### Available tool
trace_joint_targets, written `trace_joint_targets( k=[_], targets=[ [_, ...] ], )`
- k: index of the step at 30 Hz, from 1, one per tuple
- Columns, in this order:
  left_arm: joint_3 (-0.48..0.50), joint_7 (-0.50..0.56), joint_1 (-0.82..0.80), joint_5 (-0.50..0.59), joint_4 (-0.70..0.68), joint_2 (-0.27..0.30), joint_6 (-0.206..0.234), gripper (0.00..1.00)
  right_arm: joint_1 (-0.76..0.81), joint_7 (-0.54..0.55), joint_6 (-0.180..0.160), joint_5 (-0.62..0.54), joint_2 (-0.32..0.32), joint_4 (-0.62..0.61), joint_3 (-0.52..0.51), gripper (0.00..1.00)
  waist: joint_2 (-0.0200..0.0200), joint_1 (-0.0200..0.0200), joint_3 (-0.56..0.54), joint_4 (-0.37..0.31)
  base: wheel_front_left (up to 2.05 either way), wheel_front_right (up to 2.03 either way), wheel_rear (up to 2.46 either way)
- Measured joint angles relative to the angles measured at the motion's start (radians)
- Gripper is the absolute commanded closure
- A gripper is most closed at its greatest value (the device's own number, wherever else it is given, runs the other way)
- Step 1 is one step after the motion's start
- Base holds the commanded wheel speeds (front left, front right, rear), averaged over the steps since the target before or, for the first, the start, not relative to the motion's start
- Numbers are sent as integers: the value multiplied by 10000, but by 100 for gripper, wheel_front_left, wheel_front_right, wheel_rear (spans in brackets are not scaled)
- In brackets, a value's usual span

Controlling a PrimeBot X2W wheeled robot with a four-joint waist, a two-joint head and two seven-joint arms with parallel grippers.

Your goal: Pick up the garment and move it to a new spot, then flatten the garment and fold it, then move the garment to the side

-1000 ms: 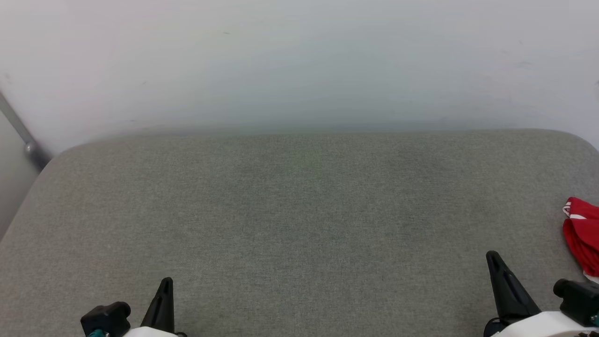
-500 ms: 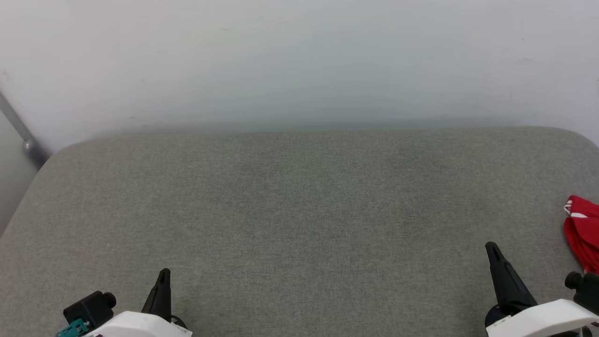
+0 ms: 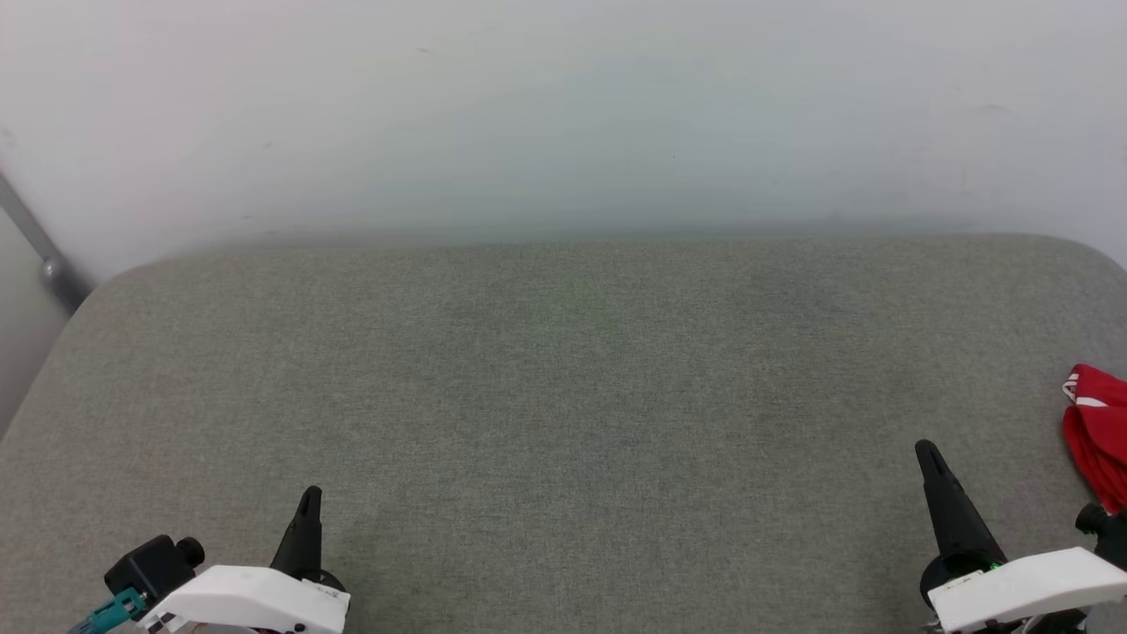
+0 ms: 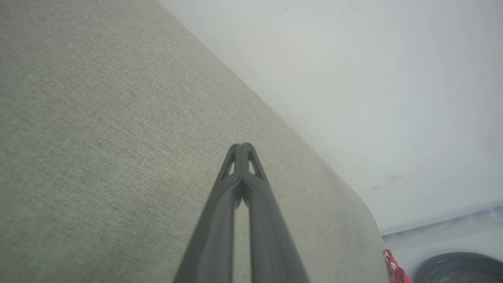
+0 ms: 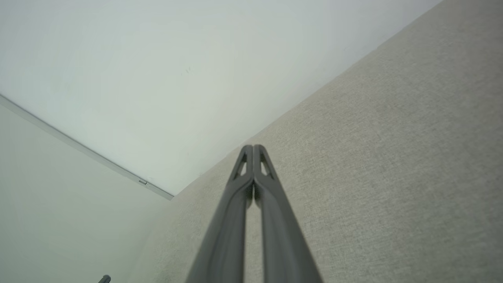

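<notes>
Left arm (image 3: 255, 599) and right arm (image 3: 1021, 586) are edging forward, jaws clenched empty; garment (image 3: 1096, 431) is lying just right of the right arm.

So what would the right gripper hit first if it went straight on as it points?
Nothing nearby: the shut right gripper points across the grey fabric surface toward the pale wall, probably first, though depth is unclear. The red garment lies off to its right.

The garment (image 3: 1096, 436) is cut off by the right edge.
</notes>
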Motion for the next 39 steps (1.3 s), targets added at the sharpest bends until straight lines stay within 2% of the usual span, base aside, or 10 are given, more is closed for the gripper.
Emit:
trace_joint_targets(
  k=[13, 39],
  targets=[
    [502, 424, -240, -1279, 125, -351, -393, 100, -362, 82, -2, 1789, -21, 460, -42, 100, 0, 0, 77, -3, 0, 0, 0],
    [1358, 1131, -661, -3294, 345, -913, -1014, 100, -916, 230, -2, 4587, -31, 1160, -165, 100, 0, 0, 225, -8, 0, 0, 0]
  ],
)
